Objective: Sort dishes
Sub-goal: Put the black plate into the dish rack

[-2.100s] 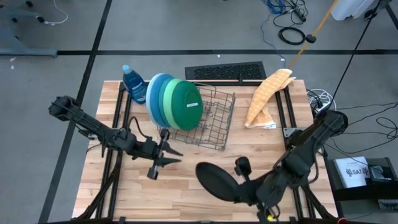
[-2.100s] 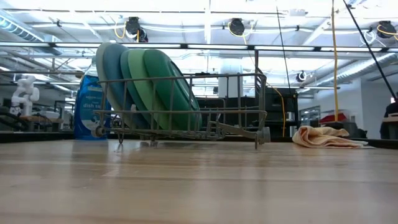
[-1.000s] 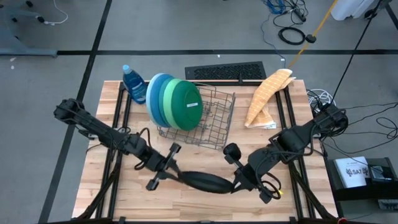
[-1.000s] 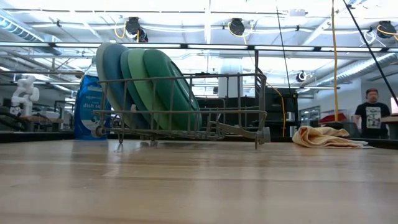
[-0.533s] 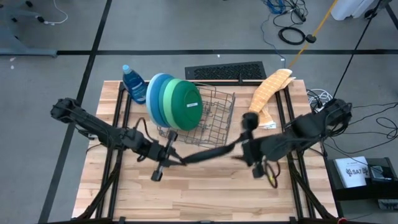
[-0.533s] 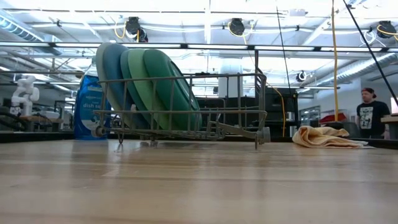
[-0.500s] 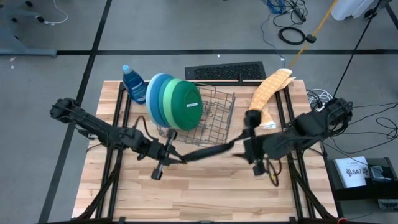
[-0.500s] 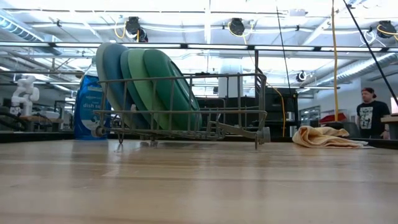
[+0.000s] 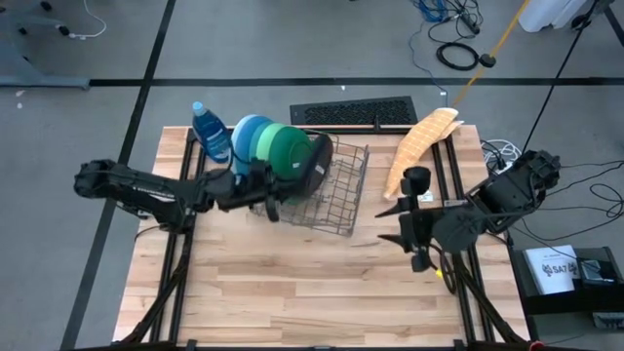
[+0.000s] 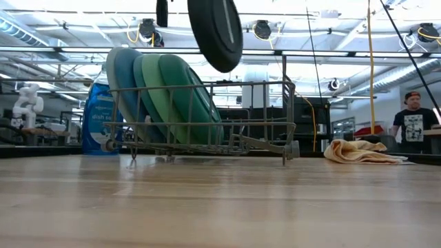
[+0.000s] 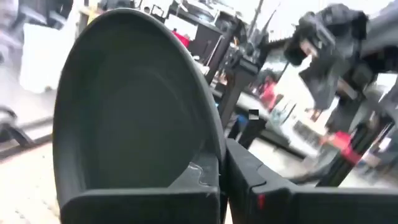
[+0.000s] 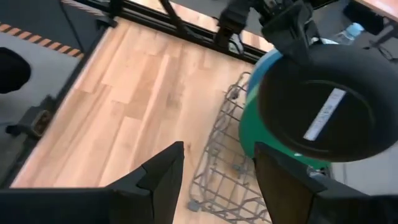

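A small black plate (image 9: 312, 162) hangs on edge above the grey wire rack (image 9: 338, 192), just right of the upright plates in it: light blue (image 9: 244, 135), blue, teal and green (image 9: 285, 146). My left gripper (image 9: 281, 187) reaches in from the table's left and is shut on the black plate. In the low view the black plate (image 10: 215, 31) floats above the rack (image 10: 227, 138) and the standing plates (image 10: 162, 96). My right gripper (image 9: 400, 234) stands open at the table's right with nothing between its fingers (image 12: 163, 175). My left gripper pinches the black plate's rim (image 11: 205, 177) between its two fingers, at the edge that faces the table's left. The fingers come about level from the left. The plate stands on edge, slightly tilted and lifted clear, above the rack beside the green plate (image 12: 268, 127).
A blue soap bottle (image 9: 210, 130) stands at the rack's far left. A tan cloth (image 9: 419, 146) lies at the far right. Bare wood stretches across the near half of the table. A person (image 10: 413, 117) stands in the room beyond.
My right gripper has let go of the black plate and moved up and toward the table's far edge. My left gripper has closed on the plate and carried it toward the far edge, from the table's middle to above the rack.
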Controlling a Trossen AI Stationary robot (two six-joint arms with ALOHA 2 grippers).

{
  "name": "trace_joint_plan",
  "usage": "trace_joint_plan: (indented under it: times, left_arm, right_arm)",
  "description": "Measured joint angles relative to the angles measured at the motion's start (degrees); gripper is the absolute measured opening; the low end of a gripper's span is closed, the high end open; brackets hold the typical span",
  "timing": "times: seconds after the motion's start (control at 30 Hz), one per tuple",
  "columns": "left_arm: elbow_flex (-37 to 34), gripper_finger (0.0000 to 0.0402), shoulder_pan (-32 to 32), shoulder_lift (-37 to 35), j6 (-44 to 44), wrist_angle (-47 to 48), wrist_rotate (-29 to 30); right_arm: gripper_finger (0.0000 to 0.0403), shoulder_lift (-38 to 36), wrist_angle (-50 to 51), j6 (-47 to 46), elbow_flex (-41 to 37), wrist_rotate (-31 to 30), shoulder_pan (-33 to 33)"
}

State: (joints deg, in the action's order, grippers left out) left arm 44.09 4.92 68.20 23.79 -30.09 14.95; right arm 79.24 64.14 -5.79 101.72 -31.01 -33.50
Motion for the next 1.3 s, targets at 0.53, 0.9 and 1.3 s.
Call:
trace_joint_plan:
  times: [0.53,0.9,1.3]
  left_arm:
    - [4.34,0.0001,-6.43,11.39,14.83,1.57,-1.83]
    - [6.75,0.0001,-6.65,14.86,14.98,9.53,5.26]
    - [6.57,0.0016,-6.57,16.57,17.99,4.48,4.9]
  right_arm:
    - [0.0187,4.48,-2.51,2.88,-0.05,-2.18,-0.25]
    - [0.0186,5.29,-3.08,1.96,-0.09,-2.2,-0.78]
    - [0.0186,5.29,-4.76,2.32,-0.09,-2.24,-0.73]
